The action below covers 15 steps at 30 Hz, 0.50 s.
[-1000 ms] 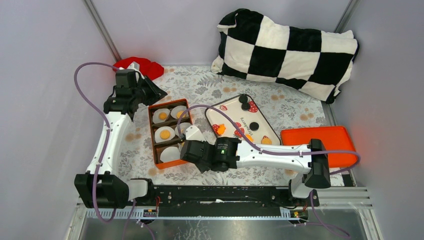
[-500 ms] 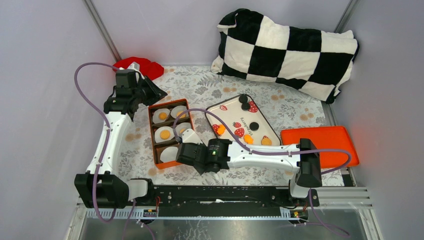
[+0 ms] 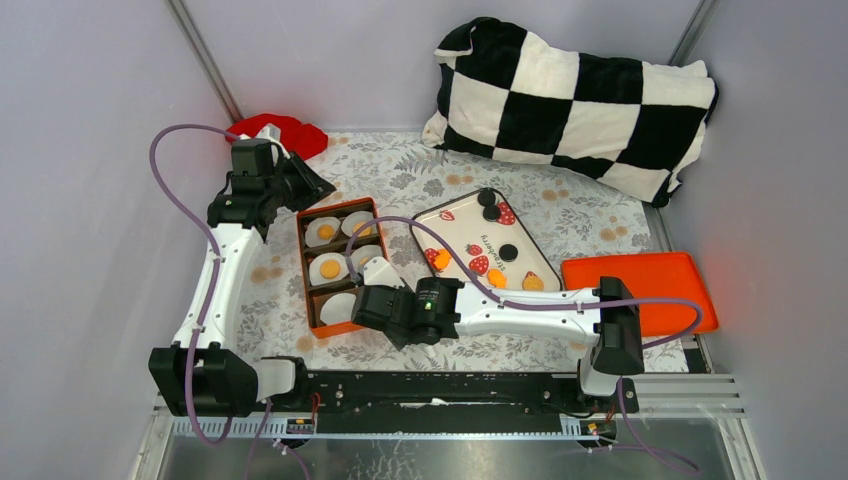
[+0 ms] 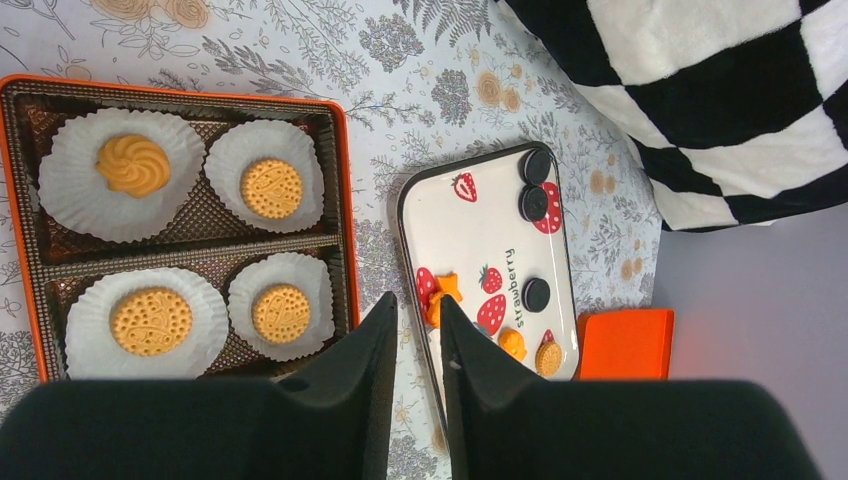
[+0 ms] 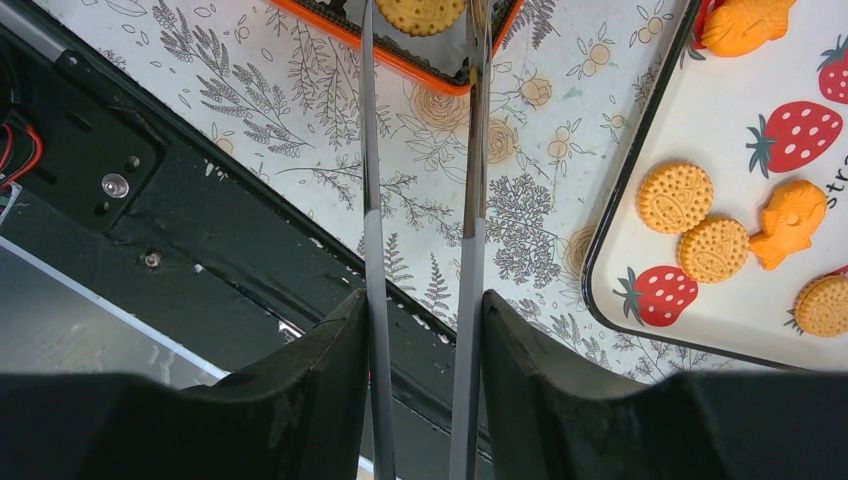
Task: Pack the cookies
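Observation:
Round golden cookies (image 4: pixel 150 321) lie in white paper cups inside the orange box (image 4: pixel 340 200). More cookies (image 5: pixel 675 196), some orange and some black (image 3: pixel 508 252), rest on the white strawberry tray (image 3: pixel 470 235). My right gripper (image 5: pixel 425 300) is part open around grey metal tongs (image 5: pixel 372 200). The tong tips flank a golden cookie (image 5: pixel 420 12) over the box's near end (image 5: pixel 400 60). My left gripper (image 4: pixel 415 300) hovers high above the box's back end. Its jaws stand slightly apart with nothing between them.
An orange lid (image 3: pixel 640 285) lies at the right, beside the tray. A black-and-white checked pillow (image 3: pixel 575 100) fills the back right and a red cloth (image 3: pixel 280 132) sits at the back left. The black base rail (image 5: pixel 100 160) runs just below the tongs.
My right arm has shifted only slightly, keeping the tongs over the box's near end. The left arm has stayed put.

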Motion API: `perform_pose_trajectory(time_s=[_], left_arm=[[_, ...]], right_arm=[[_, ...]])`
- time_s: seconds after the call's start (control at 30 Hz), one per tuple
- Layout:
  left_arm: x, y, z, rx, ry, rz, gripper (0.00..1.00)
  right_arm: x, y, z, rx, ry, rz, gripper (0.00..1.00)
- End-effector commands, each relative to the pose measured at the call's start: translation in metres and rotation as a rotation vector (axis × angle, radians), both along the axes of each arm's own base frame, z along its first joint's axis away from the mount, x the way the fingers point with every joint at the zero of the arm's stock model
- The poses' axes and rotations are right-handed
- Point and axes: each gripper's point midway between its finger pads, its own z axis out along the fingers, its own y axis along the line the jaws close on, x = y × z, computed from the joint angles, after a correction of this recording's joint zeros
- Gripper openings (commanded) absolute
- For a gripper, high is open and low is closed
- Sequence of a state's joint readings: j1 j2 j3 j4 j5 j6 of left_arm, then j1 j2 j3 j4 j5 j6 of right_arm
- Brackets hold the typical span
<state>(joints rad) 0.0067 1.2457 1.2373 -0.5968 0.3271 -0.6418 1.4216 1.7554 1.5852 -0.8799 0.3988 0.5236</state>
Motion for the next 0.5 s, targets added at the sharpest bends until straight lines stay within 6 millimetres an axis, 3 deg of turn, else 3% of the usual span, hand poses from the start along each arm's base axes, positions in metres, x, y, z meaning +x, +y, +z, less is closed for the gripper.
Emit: perform_pose_trajectory(time_s=[0.0, 0.2, 0.47], left_arm=[[-0.002, -0.001, 0.012, 0.008, -0.046, -0.025, 0.27], [-0.002, -0.001, 0.014, 0.012, -0.054, -0.022, 0.27], [-0.002, -0.001, 0.016, 0.015, -0.060, -0.027, 0.28]], right_arm=[[0.002, 0.004, 0.023, 0.074, -0.030, -0.005, 0.47], [0.008, 0.007, 0.035, 0.111, -0.065, -0.018, 0.47], [0.013, 0.011, 0.040, 0.107, -0.089, -0.021, 0.55]])
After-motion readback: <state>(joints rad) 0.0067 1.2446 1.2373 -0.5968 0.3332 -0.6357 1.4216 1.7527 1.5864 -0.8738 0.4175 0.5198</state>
